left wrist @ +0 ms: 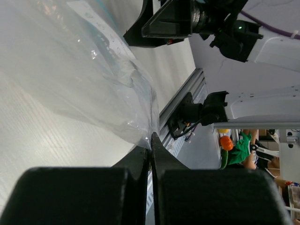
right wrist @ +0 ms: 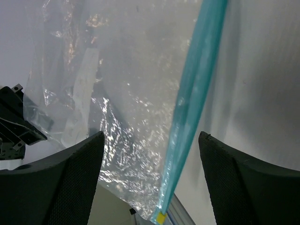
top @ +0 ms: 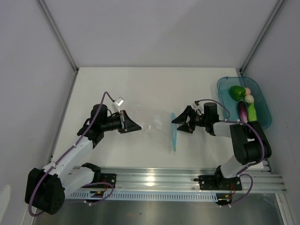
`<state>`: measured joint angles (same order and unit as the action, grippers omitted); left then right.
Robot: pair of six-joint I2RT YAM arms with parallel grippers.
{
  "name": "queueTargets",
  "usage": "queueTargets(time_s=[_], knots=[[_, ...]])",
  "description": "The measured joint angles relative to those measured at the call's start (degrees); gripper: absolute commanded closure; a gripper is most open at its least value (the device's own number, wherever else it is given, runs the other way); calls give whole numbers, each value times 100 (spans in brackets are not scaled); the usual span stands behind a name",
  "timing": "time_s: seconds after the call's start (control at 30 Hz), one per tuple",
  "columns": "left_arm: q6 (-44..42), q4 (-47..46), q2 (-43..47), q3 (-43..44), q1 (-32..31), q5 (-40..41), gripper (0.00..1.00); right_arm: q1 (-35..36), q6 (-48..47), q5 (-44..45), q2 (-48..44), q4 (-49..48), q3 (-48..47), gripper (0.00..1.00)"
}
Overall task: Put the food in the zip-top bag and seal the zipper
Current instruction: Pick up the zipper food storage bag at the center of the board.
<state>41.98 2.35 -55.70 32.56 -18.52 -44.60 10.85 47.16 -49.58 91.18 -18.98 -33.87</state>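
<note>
The clear zip-top bag [top: 156, 128] is held up over mid-table, its teal zipper [top: 174, 132] along the right edge. My left gripper [top: 132, 125] is shut on the bag's left edge; the left wrist view shows the jaws [left wrist: 151, 140] closed on the crinkled plastic [left wrist: 75, 70]. My right gripper [top: 184, 121] is open and empty at the zipper. In the right wrist view the zipper [right wrist: 192, 103] runs between the spread fingers [right wrist: 152, 136], over the bag [right wrist: 117, 93]. The food lies in the tray: green pepper [top: 237, 92], pink ball [top: 247, 90], egg [top: 249, 99], eggplant [top: 242, 111], light green vegetable [top: 252, 112].
A teal translucent tray [top: 267, 115] sits at the far right edge of the table. An aluminium rail [top: 154, 178] runs along the near edge with both arm bases. Grey walls close in the left, back and right sides.
</note>
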Motion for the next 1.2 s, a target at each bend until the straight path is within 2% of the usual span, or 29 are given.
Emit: queueTargets(time_s=[0.27,0.37,0.47,0.5,0.53,0.57,0.6,0.67,0.73,0.77,0.83,1.03,1.2], knots=[[-304,562,-214,26,-151,323,99,168,280,-11,551,-660,-28,22],[-411,737,-216,81,-155,409,99,168,345,-9,758,-796,-90,27],[-525,903,-227,140,-157,463,99,168,398,-52,944,-1043,-197,44],[-564,955,-232,162,-157,498,97,168,426,-59,981,-1108,-216,55],[-612,1036,-243,199,-160,551,92,168,444,-87,1016,-1220,-225,60],[-660,1110,-254,234,-160,597,80,168,481,-105,1029,-1309,-225,64],[-723,1187,-262,271,-162,656,73,168,518,-122,1036,-1368,-225,74],[-804,1335,-267,345,-162,798,56,168,527,-140,1032,-1473,-227,85],[-863,1469,-267,409,-162,970,48,177,525,-140,997,-1484,-227,99],[-876,1521,-267,433,-164,1040,37,184,525,-133,957,-1473,-227,100],[-957,1631,-258,481,-190,1255,27,221,531,-116,809,-1412,-227,100],[-1121,2151,-83,951,-726,2315,25,610,472,352,-140,-789,-262,100],[-1204,2275,81,1539,-1515,3316,21,1342,345,1445,-1156,304,-634,100]])
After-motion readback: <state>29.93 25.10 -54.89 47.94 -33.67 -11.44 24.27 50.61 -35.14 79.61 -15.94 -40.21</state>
